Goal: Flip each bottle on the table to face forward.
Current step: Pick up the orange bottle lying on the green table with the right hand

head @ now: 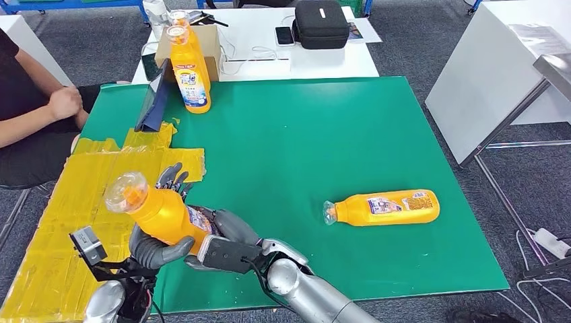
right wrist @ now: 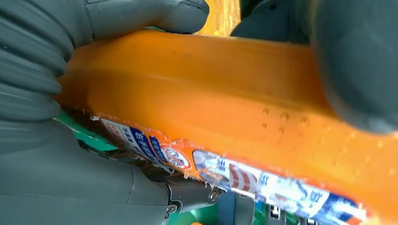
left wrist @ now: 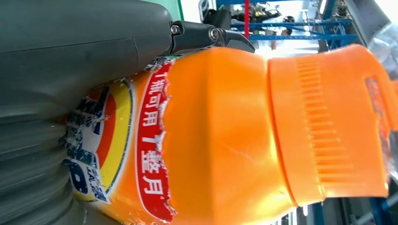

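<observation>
While both hands are on the held bottle (head: 158, 214), we treat it as a rigid, smooth plastic part: stiff body, slick where the label (left wrist: 141, 150) is torn. It sits tilted above the near-left table (head: 404, 269) edge, cap (head: 126, 191) up and away from us. Left hand (head: 158, 247) rests against the upper body, fingers open; right hand (head: 222, 235) grips the base end, thumb and fingers pressed on opposite faces. Best hold looks like the flat mid-body, not the ribbed cap. Contents: opaque, we can't tell the fill level, so assume some weight. Lying bottle (head: 384, 207) rests on its side at mid-right, capped, label up. Two upright bottles (head: 190, 70) stand at the far-left, just beside a cardboard box (head: 210, 47).
</observation>
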Robot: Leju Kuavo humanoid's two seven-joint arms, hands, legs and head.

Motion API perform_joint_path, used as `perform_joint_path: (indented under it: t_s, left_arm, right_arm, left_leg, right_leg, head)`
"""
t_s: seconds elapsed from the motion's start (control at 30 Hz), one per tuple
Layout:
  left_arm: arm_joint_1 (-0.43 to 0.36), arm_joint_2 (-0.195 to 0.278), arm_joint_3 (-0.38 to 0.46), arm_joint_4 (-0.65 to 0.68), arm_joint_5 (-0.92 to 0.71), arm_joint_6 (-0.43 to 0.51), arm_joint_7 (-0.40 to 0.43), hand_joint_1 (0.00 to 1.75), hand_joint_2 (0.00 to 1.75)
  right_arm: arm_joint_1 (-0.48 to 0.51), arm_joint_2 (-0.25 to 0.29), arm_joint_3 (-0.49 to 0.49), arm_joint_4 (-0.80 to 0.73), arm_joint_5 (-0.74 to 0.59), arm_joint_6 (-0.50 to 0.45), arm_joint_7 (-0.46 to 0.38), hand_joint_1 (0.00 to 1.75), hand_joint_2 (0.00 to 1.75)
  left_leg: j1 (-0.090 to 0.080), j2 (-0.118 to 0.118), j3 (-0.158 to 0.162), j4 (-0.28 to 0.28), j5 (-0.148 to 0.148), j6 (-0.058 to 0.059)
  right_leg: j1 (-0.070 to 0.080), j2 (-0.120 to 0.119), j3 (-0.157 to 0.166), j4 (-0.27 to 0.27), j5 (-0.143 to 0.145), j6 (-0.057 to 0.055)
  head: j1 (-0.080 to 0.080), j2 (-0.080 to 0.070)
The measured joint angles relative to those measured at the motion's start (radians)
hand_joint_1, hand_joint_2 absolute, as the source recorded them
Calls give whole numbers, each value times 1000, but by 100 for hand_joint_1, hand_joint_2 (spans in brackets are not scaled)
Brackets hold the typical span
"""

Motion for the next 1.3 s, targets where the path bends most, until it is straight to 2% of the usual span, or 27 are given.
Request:
perform_joint_path:
  t_s: [0.37, 0.4, 0.53, 0.87, 1.07, 1.3]
  left_arm:
    - [19, 0, 14, 1, -1, 9, -1, 0, 175]
    - [19, 0, 14, 1, -2, 11, -1, 4, 175]
    - [19, 0, 14, 1, -13, 24, -6, 175, 175]
    - [19, 0, 13, 0, -87, 35, -60, 175, 175]
    - [15, 0, 0, -20, -141, 47, -79, 175, 175]
    - [7, -7, -21, -54, -182, 62, -92, 175, 175]
  right_arm:
    - [-18, 12, 35, 59, 3, -10, -6, 175, 175]
    - [-19, 12, 37, 61, 3, -10, -6, 175, 175]
    - [-20, 13, 41, 70, 3, -14, -7, 175, 175]
    - [-18, 8, 39, 70, 30, -69, -12, 175, 175]
    - [-4, -30, -5, -1, 61, -107, 4, 175, 175]
    - [32, -80, -94, -110, 75, -104, 11, 175, 175]
  left_leg:
    - [0, 1, 0, 0, 0, 0]
    - [0, 1, -1, 0, 0, 0]
    - [0, 1, -1, 0, 0, 0]
    - [0, 1, -1, 0, 0, 0]
    - [0, 1, -1, 0, 0, 0]
    - [0, 0, -1, 0, 0, 0]
  right_leg:
    - [1, 1, -2, 0, 0, 0]
    - [1, 1, -2, 0, 0, 0]
    - [0, 1, -2, 0, 0, 0]
    - [0, 1, -2, 0, 0, 0]
    - [0, 1, -2, 0, 0, 0]
    - [0, 0, -2, 0, 0, 0]
  head:
    - [0, 0]
    - [0, 0]
    - [0, 0]
    - [0, 0]
    - [0, 0]
    - [0, 0]
